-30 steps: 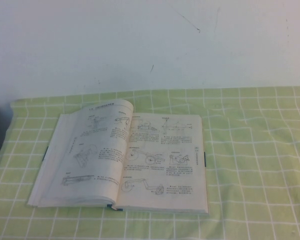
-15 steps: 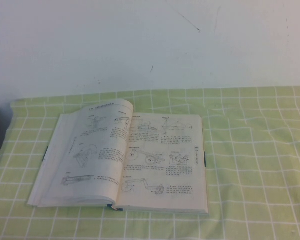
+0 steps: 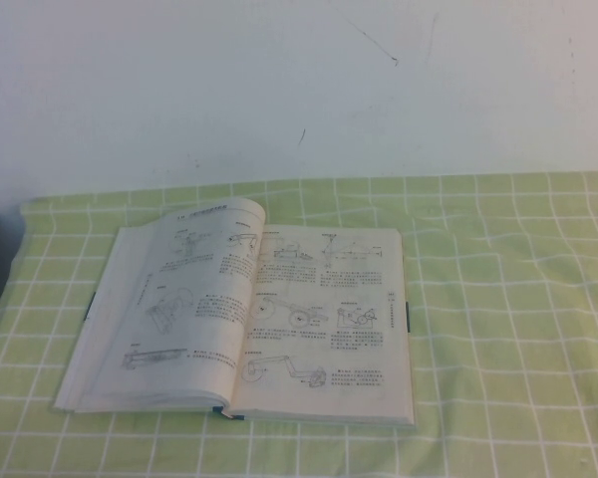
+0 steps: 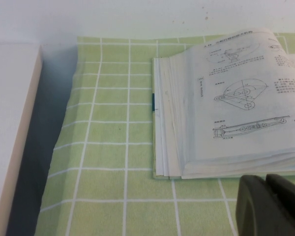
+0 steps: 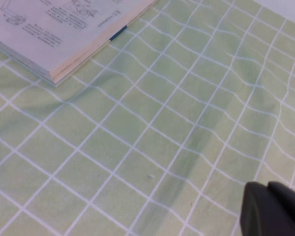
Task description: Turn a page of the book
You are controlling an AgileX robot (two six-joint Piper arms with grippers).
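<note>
The book (image 3: 241, 311) lies open on the green checked cloth, a thick white-paged volume with dark teal cover edges. Its left-hand leaf (image 3: 179, 299) arches up near the spine. The right-hand page (image 3: 324, 319) lies flat, printed with text columns and dark wheel-like drawings. Neither arm shows in the high view. My left gripper (image 4: 265, 178) is shut and holds nothing; it hovers over the cloth just short of the book's (image 4: 226, 98) left page stack. My right gripper (image 5: 268, 186) is shut and empty, over bare cloth well away from the book's (image 5: 54, 29) right corner.
The green cloth (image 3: 498, 299) covers the table up to a white wall. A white box-like object (image 4: 10, 123) stands past the cloth's left edge, with a dark gap between them. The cloth ripples slightly to the right of the book.
</note>
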